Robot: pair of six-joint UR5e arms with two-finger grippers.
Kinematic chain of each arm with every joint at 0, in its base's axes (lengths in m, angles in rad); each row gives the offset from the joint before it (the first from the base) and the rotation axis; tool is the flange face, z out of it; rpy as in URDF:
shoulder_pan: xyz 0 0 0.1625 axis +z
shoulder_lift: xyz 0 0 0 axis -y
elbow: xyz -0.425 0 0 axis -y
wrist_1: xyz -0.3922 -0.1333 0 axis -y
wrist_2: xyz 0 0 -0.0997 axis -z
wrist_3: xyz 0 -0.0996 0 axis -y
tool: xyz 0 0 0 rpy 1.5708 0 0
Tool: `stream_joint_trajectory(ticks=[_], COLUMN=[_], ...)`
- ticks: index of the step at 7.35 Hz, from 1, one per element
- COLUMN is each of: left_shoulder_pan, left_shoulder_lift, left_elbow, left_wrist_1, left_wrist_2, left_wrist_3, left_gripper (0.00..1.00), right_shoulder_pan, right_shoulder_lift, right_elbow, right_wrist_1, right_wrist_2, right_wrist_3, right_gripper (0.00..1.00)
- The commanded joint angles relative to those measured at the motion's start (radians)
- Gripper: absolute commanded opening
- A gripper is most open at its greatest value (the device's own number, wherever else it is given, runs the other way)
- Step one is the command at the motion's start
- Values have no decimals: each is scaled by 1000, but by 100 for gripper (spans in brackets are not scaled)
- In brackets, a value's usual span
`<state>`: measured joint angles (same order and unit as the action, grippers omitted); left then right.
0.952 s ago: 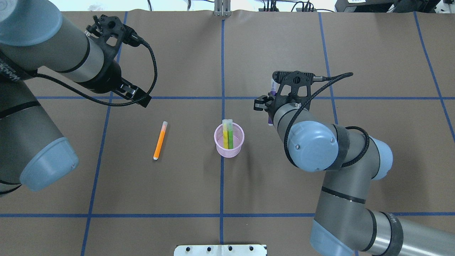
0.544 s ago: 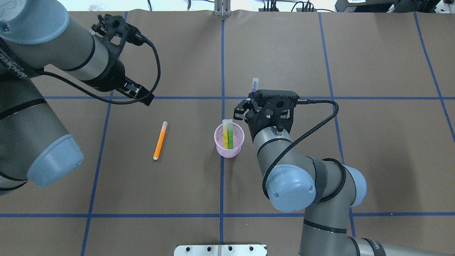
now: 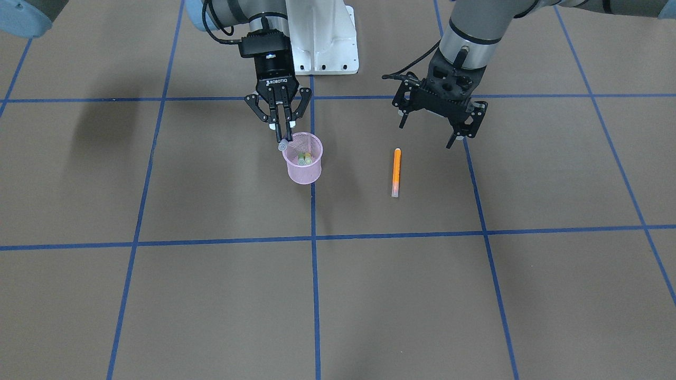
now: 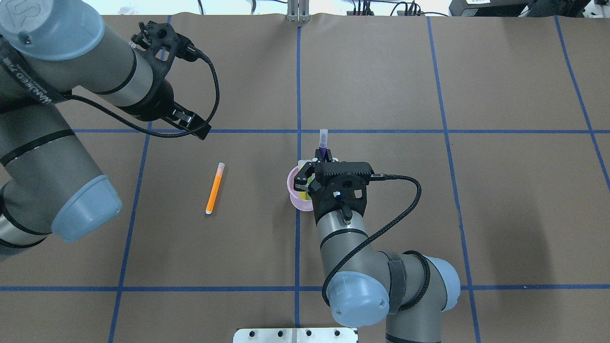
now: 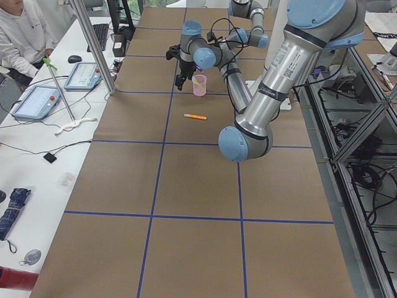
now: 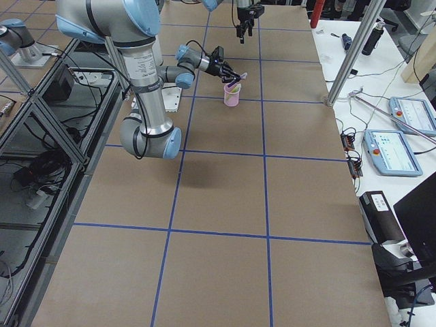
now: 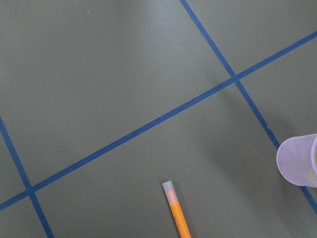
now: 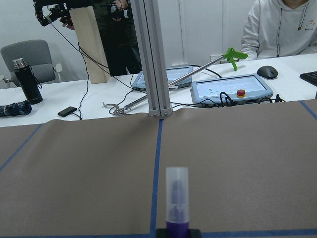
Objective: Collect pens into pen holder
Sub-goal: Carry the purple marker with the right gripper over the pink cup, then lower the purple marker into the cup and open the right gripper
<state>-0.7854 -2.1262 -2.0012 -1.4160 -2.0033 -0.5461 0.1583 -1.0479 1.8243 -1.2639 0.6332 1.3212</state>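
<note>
My right gripper is pinched on the purple pen, just above centre frame in the overhead view. The pen is tilted over the pen holder, which has two pens inside. It's light, stiff, slick plastic, so it probably swivels in a pinch. My left gripper is spread wide and empty above the orange pen, which lies flat on the table. Best hold is probably mid-barrel, across the width, not on the cap.

Operator desk clutter
Teach pendant, green grabber tool, mouse, black bottle, aluminium post; person in white hoodie.
</note>
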Motion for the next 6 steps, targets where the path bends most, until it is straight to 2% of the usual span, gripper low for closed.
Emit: stream_joint_trajectory(ticks=[1, 2, 3, 4, 6], left_shoulder_pan=[0, 0, 0, 0, 0], left_shoulder_lift=[0, 0, 2, 0, 5], left_elbow=[1, 1, 1, -2, -1], left_wrist_1=[-1, -1, -1, -1, -1], left_wrist_2=[0, 0, 0, 0, 0], left_wrist_3=[0, 0, 0, 0, 0], left_gripper=[100, 100, 100, 100, 100], right_shoulder_pan=[-11, -11, -13, -14, -11], right_shoulder_lift=[48, 46, 40, 40, 46], right_elbow=[-72, -77, -83, -92, -76], right_wrist_1=[-2, -2, -2, 0, 0], right_wrist_2=[-26, -29, -33, -41, -26], right_wrist_3=[13, 13, 13, 15, 10], right_gripper=[0, 0, 23, 99, 100])
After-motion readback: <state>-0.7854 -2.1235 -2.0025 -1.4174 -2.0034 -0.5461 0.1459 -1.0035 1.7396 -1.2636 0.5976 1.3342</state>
